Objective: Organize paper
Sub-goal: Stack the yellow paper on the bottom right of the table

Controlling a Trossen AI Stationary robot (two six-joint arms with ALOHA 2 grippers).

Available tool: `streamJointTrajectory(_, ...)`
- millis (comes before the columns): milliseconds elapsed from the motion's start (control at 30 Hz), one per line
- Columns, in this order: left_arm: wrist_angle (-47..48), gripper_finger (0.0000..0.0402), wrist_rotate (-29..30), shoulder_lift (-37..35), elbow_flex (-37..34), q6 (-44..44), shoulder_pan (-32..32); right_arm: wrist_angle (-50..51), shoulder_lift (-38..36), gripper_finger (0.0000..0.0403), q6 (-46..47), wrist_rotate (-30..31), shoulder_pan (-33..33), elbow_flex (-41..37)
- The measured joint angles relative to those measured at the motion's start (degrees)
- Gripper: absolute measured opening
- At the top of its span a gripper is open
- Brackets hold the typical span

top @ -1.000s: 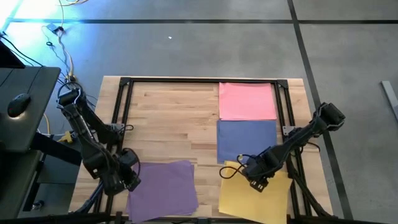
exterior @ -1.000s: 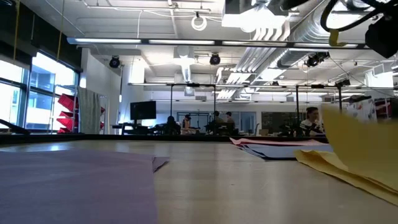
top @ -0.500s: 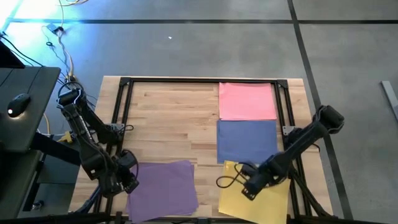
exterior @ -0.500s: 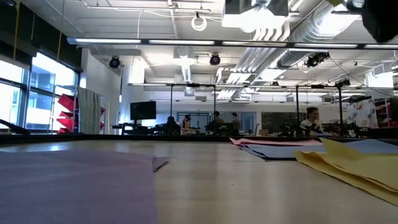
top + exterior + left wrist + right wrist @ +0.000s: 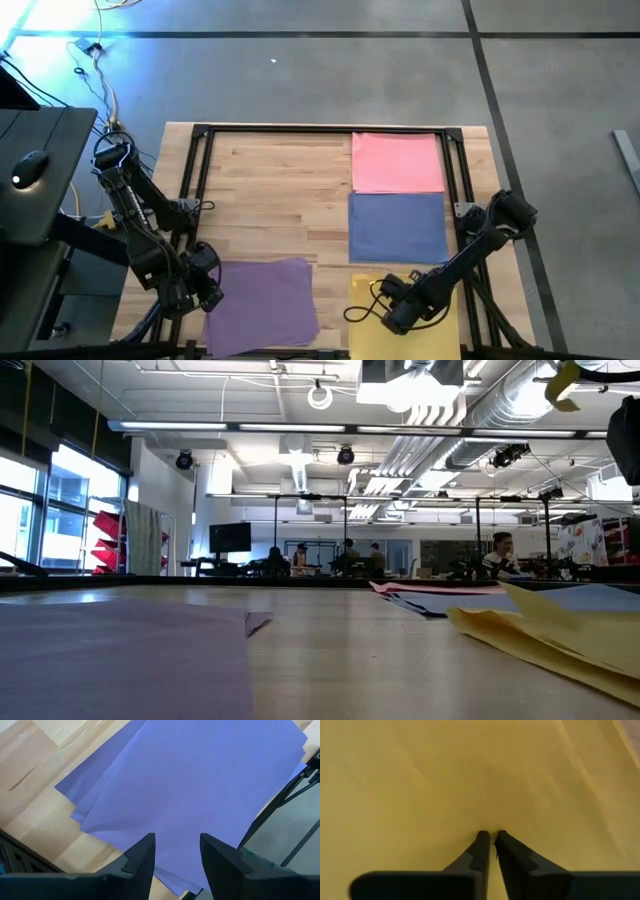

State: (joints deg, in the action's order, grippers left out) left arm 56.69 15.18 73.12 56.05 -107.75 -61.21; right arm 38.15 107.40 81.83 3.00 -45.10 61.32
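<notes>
Paper (image 5: 397,163): flat square sheets; pink, blue, purple, yellow.

The high view looks straight down on the whole table (image 5: 280,190) from well above, with some floor around it. The low view sits at table-top height and looks level across the table (image 5: 360,650) into the room beyond, where people sit far off. The left wrist view looks close down past its own fingers (image 5: 142,860) onto the purple sheets (image 5: 200,780); the right wrist view looks very close past its fingers (image 5: 482,847) onto the yellow sheet (image 5: 470,775). The high and low views share both the purple sheets (image 5: 262,300) (image 5: 120,650) and the yellow sheet (image 5: 440,315) (image 5: 540,635).
</notes>
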Motion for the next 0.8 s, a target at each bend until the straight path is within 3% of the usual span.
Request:
streamJointTrajectory(433,0.0,0.0133,0.1,0.0,0.0,0.4,0.1,5.4,-0.3,0.0004,-1.1,1.3,1.2,0.3)
streamJointTrajectory(800,-0.1,0.0133,-0.5,-1.9,0.1,1.4,0.6,15.3,-1.8,0.0004,-3.2,4.1,1.2,9.4)
